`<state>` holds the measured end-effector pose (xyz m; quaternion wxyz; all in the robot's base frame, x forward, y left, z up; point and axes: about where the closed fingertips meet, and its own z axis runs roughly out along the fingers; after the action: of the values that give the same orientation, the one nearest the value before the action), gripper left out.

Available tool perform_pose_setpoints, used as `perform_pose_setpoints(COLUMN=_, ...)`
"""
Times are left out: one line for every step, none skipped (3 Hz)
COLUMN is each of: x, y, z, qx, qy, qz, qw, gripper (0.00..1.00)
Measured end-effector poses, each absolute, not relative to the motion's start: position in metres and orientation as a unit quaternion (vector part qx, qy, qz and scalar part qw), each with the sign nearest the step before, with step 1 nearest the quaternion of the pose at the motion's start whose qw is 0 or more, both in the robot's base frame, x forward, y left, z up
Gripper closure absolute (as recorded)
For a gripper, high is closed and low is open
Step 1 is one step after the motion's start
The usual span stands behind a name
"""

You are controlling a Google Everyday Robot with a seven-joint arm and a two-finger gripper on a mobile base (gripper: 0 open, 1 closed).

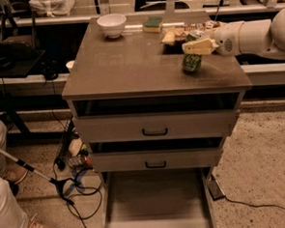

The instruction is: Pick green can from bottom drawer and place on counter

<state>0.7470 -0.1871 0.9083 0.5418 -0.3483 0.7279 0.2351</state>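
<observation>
One desk (129, 63), three drawers high, its wide grey-brown top being the counter I am to deliver to. One bottom drawer (155, 202), pulled fully out below, floor bare, the can no longer in it. Two drawers with black handles (154, 126), both standing slightly out. One arm (254, 36), mine, white, reaching in from the right over the desk's rear right part. One white bowl (112, 25) at the rear left of the top, and one green sponge (153, 22) just beside it. One heap of snack packets (176, 35) at the rear, just behind my work. One green can (191, 63), upright or nearly so over the right side of the desk, near the right edge. One pair of fingers (192, 46), closed on the can's upper part, the near one lying across its front. Hazards, as I judge them: I cannot tell whether the can's base touches the top, so letting go early could drop and topple it; it could then roll off the near right edge; drawing back crooked could drag it over or nudge the packets. Position: the can sits between my fingers, its body hanging below them and its silver top just above.
</observation>
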Motion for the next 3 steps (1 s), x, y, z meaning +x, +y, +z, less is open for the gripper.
perform_pose_setpoints(x=0.7501, y=-0.1868, z=0.9050, qx=-0.342, qy=0.728, qz=0.241, qw=0.544, gripper=1.00)
perform_pose_setpoints(x=0.7517, y=-0.1858, z=0.9021, qx=-0.344, qy=0.728, qz=0.233, qw=0.545, gripper=0.82)
perform_pose_setpoints(x=0.7525, y=-0.1838, z=0.8987, qx=-0.351, qy=0.730, qz=0.221, qw=0.544, gripper=0.58)
